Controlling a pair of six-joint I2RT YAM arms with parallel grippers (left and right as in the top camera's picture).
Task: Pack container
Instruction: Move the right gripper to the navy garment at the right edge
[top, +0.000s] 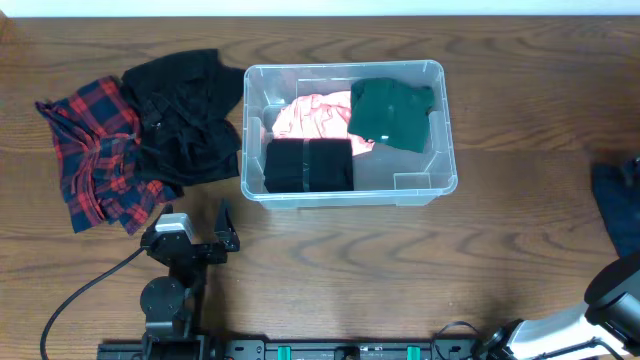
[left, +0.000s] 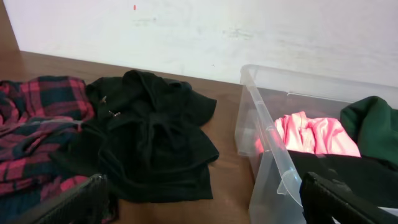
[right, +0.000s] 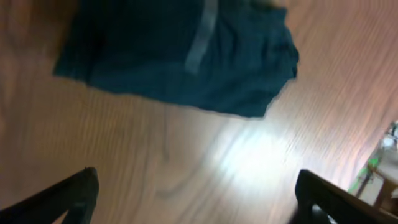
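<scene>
From overhead we see the clear, see-through plastic rectangular container (top: 345, 198) standing on the brown wooden worktop (top: 520, 250), about midway along its far edge. It holds a crumpled pink garment (top: 315, 115), a folded dark green garment (top: 392, 115) and a folded black garment (top: 308, 165). A crumpled black garment (top: 185, 115) lies just beside its left wall, and a red-and-navy plaid garment (top: 95, 150) lies farther toward the left edge. Only a strip of a dark blue garment (top: 615, 195) shows at the right edge. The left gripper (top: 228, 232) sits near the near edge, left of centre, and the right arm (top: 612, 288) is in the near right corner. This view does not show us how the right pair of jaws stands. In the left wrist view, the left gripper's two dark fingers (left: 74, 202) stand wide apart with nothing between them, facing the black heap and the container's left wall, with a white wall (left: 186, 31) beyond the far edge. The right wrist view, though blurred, shows part of the blue garment lying flat on the wood with a paler stripe. There the right gripper (right: 196, 186) is spread wide and empty over bare wood.
</scene>
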